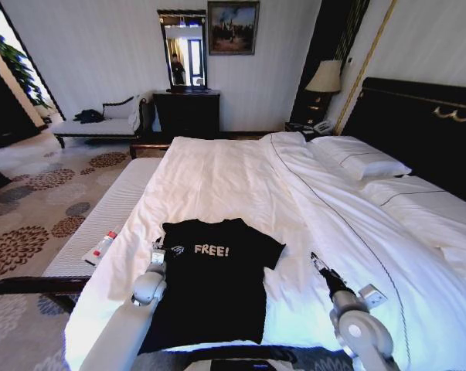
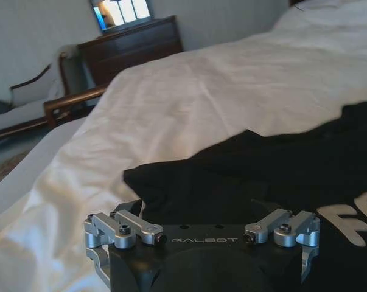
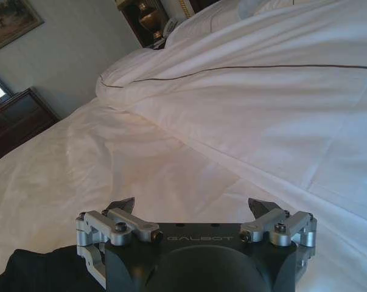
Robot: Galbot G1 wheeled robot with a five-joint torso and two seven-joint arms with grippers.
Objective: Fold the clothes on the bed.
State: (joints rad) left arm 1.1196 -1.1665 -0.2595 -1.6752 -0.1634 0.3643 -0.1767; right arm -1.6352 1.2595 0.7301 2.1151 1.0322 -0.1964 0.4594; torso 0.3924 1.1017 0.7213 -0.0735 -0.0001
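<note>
Left gripper (image 1: 158,249) sits at the T-shirt's (image 1: 213,290) sleeve edge; its fingers are spread. Right gripper (image 3: 193,209) is released, jaws wide, above the bare bed (image 1: 240,178) beside the shirt. The black shirt lies flat, "FREE!" lettering up, collar toward the far end, long axis down the bed.

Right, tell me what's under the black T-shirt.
The black T-shirt lies flat on the bed's white sheet, which shows all around it. Whatever is directly beneath the shirt is covered.
</note>
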